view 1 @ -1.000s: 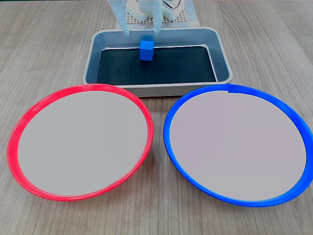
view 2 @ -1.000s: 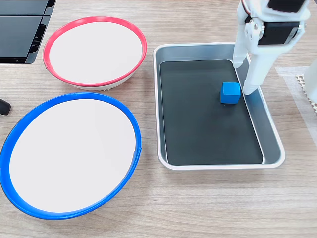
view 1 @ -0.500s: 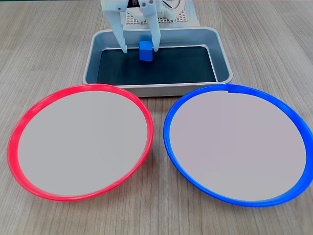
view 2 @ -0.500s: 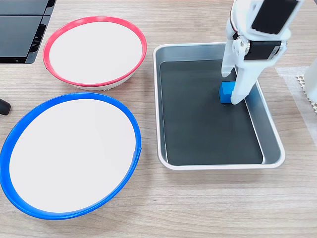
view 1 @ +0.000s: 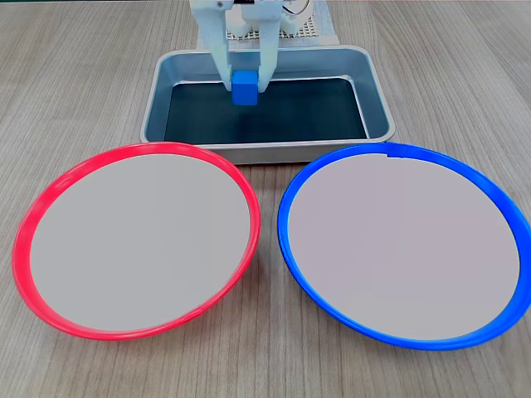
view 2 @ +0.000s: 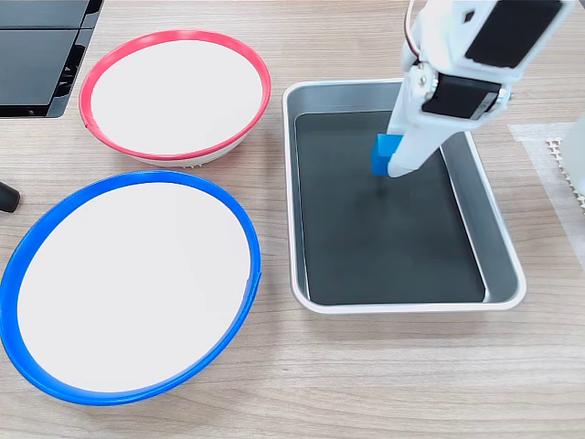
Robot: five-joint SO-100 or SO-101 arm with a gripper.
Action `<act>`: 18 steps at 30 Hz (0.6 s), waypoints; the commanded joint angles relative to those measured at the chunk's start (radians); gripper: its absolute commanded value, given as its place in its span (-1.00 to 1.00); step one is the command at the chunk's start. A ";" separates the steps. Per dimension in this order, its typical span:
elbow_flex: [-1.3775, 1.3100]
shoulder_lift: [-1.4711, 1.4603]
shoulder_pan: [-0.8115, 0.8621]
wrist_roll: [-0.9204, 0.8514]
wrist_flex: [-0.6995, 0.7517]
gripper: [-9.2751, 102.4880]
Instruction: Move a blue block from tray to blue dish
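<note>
The small blue block (view 1: 245, 88) is pinched between the two white fingers of my gripper (view 1: 246, 86), which is shut on it over the far part of the silver-grey tray (view 1: 265, 152). In a fixed view from above, the block (view 2: 383, 153) shows at the left of the gripper (view 2: 391, 161), over the dark floor near the tray's (view 2: 402, 306) upper middle; whether it touches the floor I cannot tell. The blue dish (view 1: 286, 232) lies in front of the tray at the right, holding nothing. From above, the blue dish (view 2: 249, 240) sits at lower left.
A red-rimmed dish (view 1: 249, 207) of equal size lies beside the blue one and shows from above (view 2: 174, 37) at upper left. A black flat object (view 2: 37, 55) fills the top left corner. A white perforated mat (view 2: 559, 155) lies right of the tray.
The fingers have closed from a wide stance onto the blue block. Seen from above, gripper and block have shifted left, away from the tray's right wall.
</note>
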 commanded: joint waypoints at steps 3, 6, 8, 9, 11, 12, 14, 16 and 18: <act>-0.595 -0.253 -0.164 0.522 0.078 -0.84; -0.896 -0.491 -0.207 0.744 0.029 -0.84; -1.032 -0.653 -0.235 0.836 -0.067 -0.84; -1.049 -0.696 -0.244 0.844 -0.109 -0.84; -1.054 -0.764 -0.258 0.845 -0.186 -0.80; -1.043 -0.792 -0.262 0.842 -0.221 -0.77; -1.012 -0.839 -0.265 0.836 -0.284 -0.64; -0.971 -0.867 -0.264 0.825 -0.327 -0.57; -0.936 -0.890 -0.261 0.810 -0.357 -0.47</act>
